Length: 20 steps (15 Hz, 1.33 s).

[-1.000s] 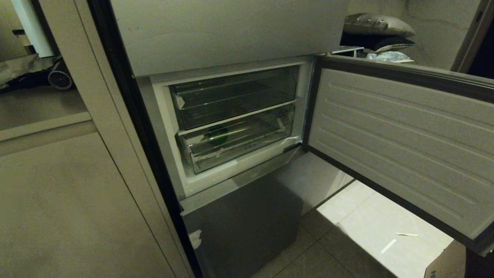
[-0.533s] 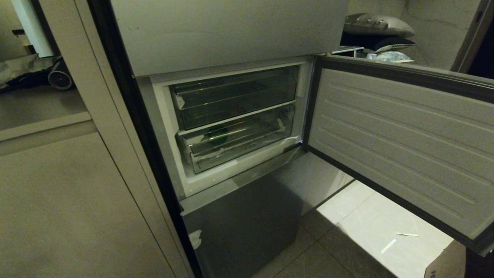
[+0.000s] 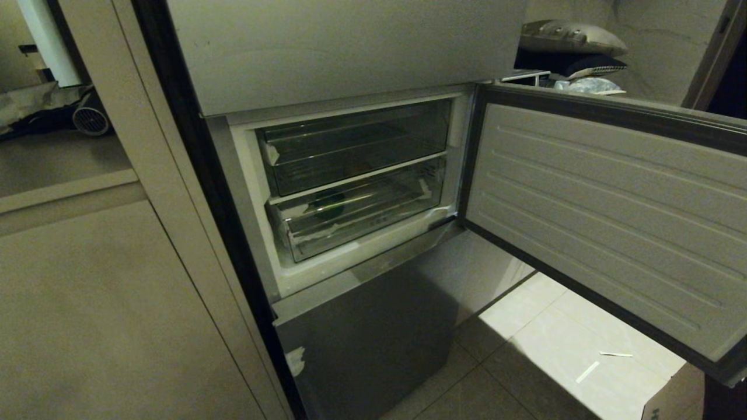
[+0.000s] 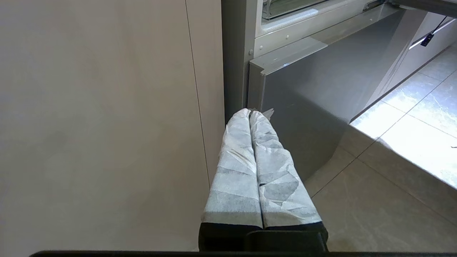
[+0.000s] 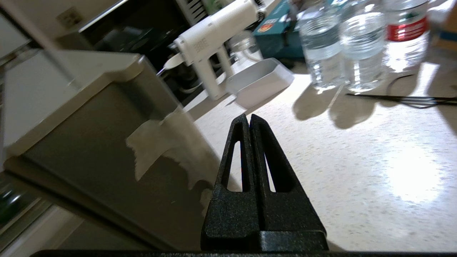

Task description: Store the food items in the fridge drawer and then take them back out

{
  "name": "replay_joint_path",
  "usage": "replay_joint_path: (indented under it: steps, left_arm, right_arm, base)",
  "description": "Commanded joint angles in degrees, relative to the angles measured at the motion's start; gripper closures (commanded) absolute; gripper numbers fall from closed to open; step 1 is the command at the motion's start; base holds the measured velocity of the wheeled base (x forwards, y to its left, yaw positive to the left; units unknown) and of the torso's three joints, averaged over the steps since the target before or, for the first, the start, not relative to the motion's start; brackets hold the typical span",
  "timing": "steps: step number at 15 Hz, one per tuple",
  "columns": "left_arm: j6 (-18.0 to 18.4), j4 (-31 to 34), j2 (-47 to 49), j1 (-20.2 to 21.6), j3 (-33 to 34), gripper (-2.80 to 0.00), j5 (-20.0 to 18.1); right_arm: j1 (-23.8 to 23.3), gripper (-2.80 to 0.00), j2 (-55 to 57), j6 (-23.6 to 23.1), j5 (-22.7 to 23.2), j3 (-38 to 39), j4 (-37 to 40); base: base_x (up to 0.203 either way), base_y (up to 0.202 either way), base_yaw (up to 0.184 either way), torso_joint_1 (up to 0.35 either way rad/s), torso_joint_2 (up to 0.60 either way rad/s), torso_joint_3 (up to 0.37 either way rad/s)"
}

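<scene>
Right gripper [image 5: 249, 119]: black fingers pressed together, nothing between them. It points across a pale countertop toward clear water bottles [image 5: 339, 46] and a white handheld appliance [image 5: 210, 39], with the grey open fridge door [image 5: 89, 135] just beside it. It is outside the head view.

Left gripper [image 4: 250, 115]: paper-wrapped fingers closed flat against each other, empty, parked low beside the grey lower door panel [image 4: 314, 96] and the beige cabinet wall [image 4: 100, 125].

Task things, head view: two clear drawers sit pushed in, one above the other. The lower fridge drawer [image 3: 362, 224] holds a dark green lump [image 3: 328, 205], seen through its front near the left end. A faint orange-brown shape shows behind the upper drawer [image 3: 356, 149]; too dim to name with confidence.

Judgement: items look stored, drawers closed, so retrieval remains.

Risks:
- The right gripper faces away from the drawers. Swinging in, the arm could clip the open door's edge, since the door [image 3: 607, 216] juts out on that side.
- A closed gripper cannot hook the drawer front. It must open first, or it will slide off the smooth plastic.
- A hard pull may roll the green lump toward the back.

Surroundings: white tape scraps [image 3: 589, 370] on the floor tiles, a cardboard box corner [image 3: 671, 399] below the door, and cushions [image 3: 572, 38] beyond it.
</scene>
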Motion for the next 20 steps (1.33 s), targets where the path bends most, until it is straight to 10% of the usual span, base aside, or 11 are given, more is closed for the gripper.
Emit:
replay_joint_path:
  steps: [1, 20]
  left_arm:
    - [-0.01, 0.01, 0.09, -0.04, -0.01, 0.0, 0.07]
    - [-0.01, 0.01, 0.09, -0.02, -0.01, 0.0, -0.01]
  right_arm:
    - [0.5, 0.0, 1.06, 0.17, 1.24, -0.09, -0.32]
    - [9.45, 0.0, -19.82, 0.21, 3.13, 17.26, -0.39]
  base:
    - [0.0, 0.0, 0.0, 0.0, 0.0, 0.0]
    - [0.0, 0.0, 0.0, 0.0, 0.0, 0.0]
